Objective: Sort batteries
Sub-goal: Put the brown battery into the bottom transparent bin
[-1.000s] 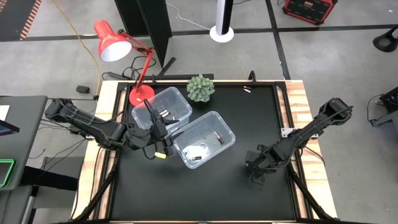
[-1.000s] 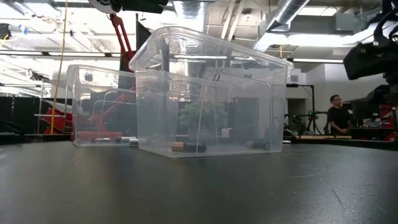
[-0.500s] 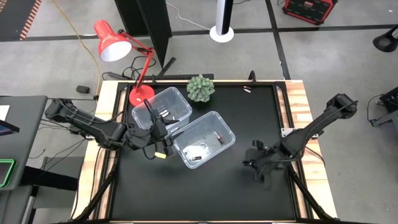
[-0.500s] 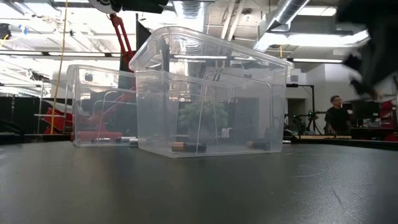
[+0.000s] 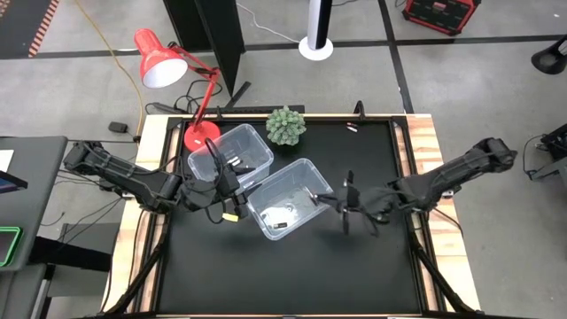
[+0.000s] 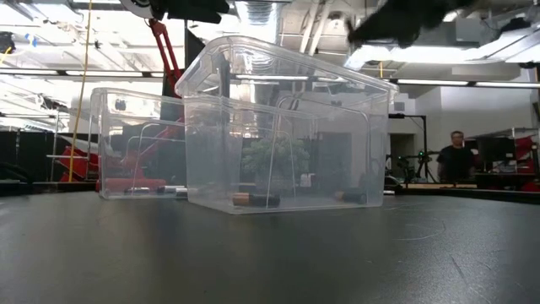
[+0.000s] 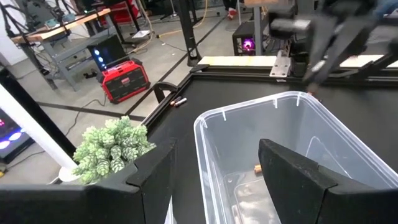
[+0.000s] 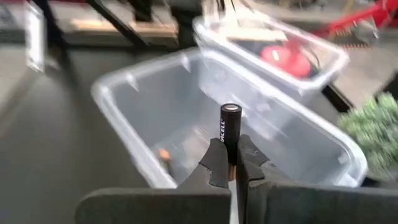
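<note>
Two clear plastic bins stand on the black table: a far one point(image 5: 232, 155) and a near one point(image 5: 291, 199), each with a few batteries on its floor point(image 5: 282, 215). My right gripper point(image 8: 229, 155) is shut on a dark battery point(image 8: 229, 124) and hovers at the near bin's right end point(image 5: 335, 202). My left gripper point(image 7: 217, 186) is open and hangs above the near bin's left end point(image 5: 232, 209), its fingers empty. In the low view, batteries point(image 6: 256, 200) lie flat in both bins, and my right arm is a dark blur point(image 6: 405, 17) at the top. My right gripper pinches the dark battery's one end point(image 8: 229, 145) between its two fingertips. The rest of the battery sticks out past them, roughly in line with the fingers. The fingers come from the table's right side, slanting a little downward. The battery is lifted clear, next to the near bin's rim.
A small green plant point(image 5: 286, 125) stands at the table's far edge, and a red desk lamp point(image 5: 164, 60) at the far left corner. A loose battery point(image 7: 179, 101) lies near the far edge. A person point(image 6: 456, 156) stands in the room behind.
My right gripper has risen from the table's right part and swung left toward the near bin, staying shut. It has tipped from pointing down to nearly level and rolled at the wrist. My left gripper has kept still.
</note>
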Tool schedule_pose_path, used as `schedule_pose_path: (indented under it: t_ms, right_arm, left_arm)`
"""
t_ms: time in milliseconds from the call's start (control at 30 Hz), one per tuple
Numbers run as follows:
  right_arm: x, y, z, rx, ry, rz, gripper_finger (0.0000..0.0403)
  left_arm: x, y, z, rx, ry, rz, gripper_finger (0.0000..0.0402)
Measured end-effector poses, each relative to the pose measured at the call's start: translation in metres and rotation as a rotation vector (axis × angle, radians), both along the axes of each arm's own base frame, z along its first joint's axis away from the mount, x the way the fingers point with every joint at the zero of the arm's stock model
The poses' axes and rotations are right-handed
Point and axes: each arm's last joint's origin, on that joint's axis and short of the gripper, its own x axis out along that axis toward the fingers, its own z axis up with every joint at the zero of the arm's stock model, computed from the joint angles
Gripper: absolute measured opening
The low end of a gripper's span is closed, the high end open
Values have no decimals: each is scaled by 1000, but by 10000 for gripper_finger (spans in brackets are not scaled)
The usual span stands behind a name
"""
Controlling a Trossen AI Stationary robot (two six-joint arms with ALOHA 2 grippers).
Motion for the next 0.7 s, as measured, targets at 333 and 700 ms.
schedule_pose_path:
  t_ms: [333,700]
  right_arm:
    - [24,-22,-27,29,96,-100,70]
    - [-9,-23,4,-31,24,-153,226]
  left_arm:
    - [0,0,0,-1,1,1,219]
    - [0,2,-1,-2,4,11,219]
